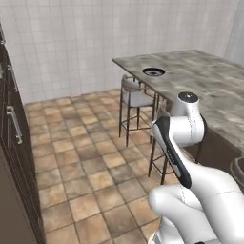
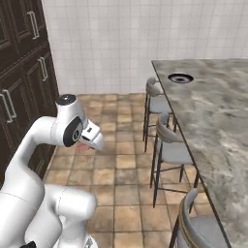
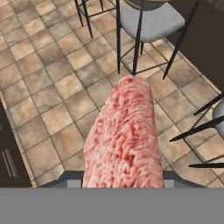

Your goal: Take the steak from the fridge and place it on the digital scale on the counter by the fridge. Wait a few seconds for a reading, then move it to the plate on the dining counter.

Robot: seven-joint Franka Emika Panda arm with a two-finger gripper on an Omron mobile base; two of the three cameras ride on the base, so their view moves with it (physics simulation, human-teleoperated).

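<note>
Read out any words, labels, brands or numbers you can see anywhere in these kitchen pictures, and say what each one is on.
There are none to read. The pinkish-red raw steak, the round dark plate on the grey-brown marbled dining counter, and the dark cabinets carry no lettering.

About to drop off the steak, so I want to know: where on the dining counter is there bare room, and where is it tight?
The dining counter is bare marbled stone all around the plate at its far end. Crowded: the stools along the counter's floor-side edge. The gripper holds the steak over the tiled floor.
</note>
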